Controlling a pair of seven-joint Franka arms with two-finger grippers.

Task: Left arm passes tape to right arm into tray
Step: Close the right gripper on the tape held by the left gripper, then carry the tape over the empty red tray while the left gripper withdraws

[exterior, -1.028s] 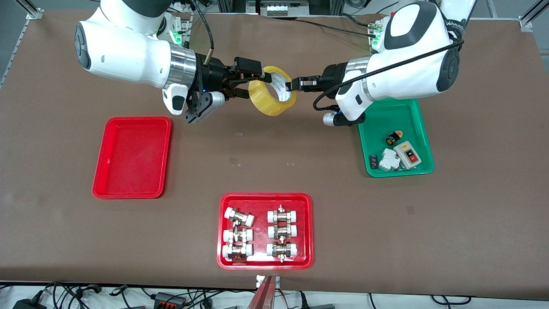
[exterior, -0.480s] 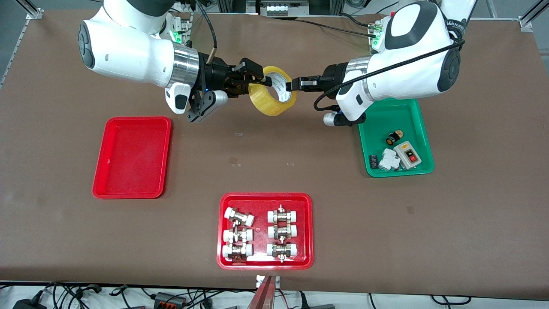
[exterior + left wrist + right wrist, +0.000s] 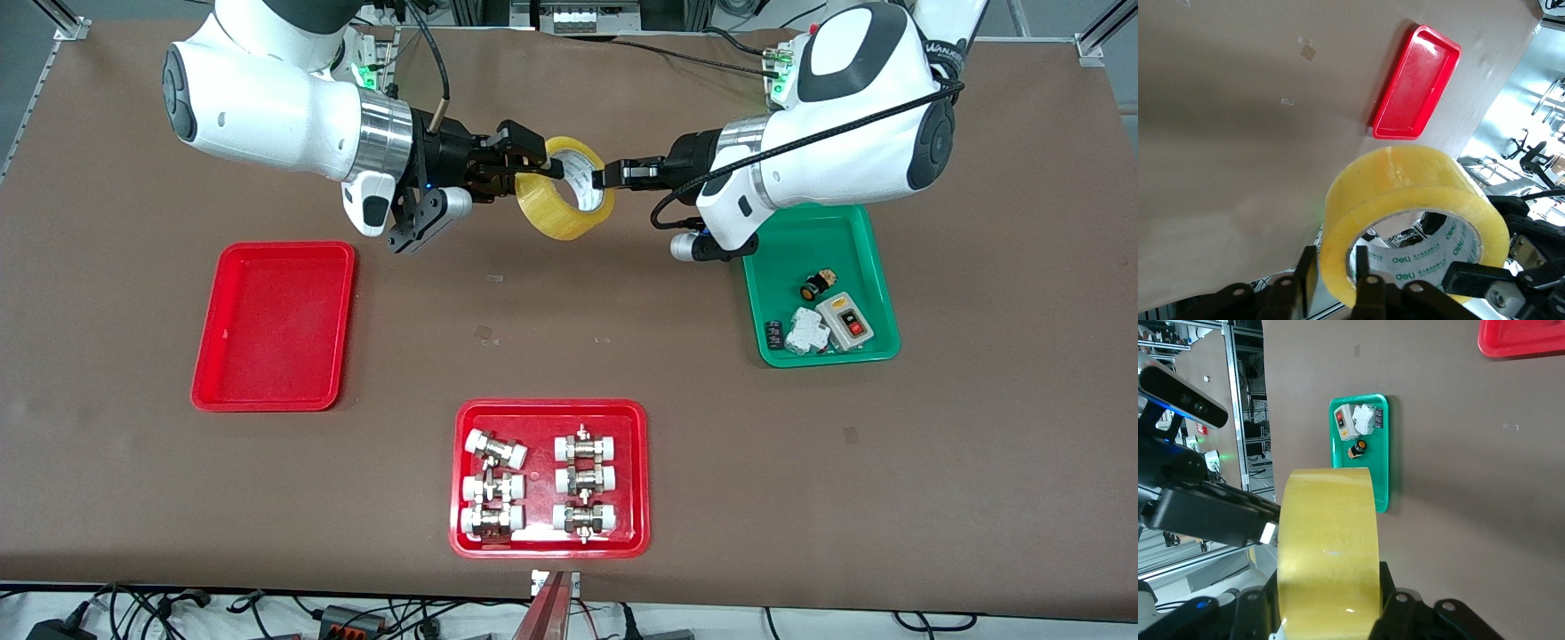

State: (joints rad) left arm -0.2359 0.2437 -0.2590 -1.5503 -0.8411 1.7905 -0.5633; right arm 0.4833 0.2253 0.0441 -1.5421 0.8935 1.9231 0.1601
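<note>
Tape is being held in the air over the bare brown counter, between the two arms, with its roll wall being gripped from both ends at once. The left gripper is being kept clamped on the wall of the roll at the edge toward the left arm's end, one of the jaws inside the pale core and one outside, as is being shown in the left wrist view. The right gripper is being kept closed on the roll wall toward the right arm's end, its jaws pressing either face of the yellow band in the right wrist view. The roll is being carried tilted, its open core facing partly toward the front camera.

Outward from the jaws, the plain red tray is lying on the counter toward the right arm's end, nearer to the front camera than the tape and well apart from it. A green tray with small electrical parts is resting below the left arm. A second red tray with white-capped metal fittings is lying nearest the front camera. The right arm is being extended over the counter.
</note>
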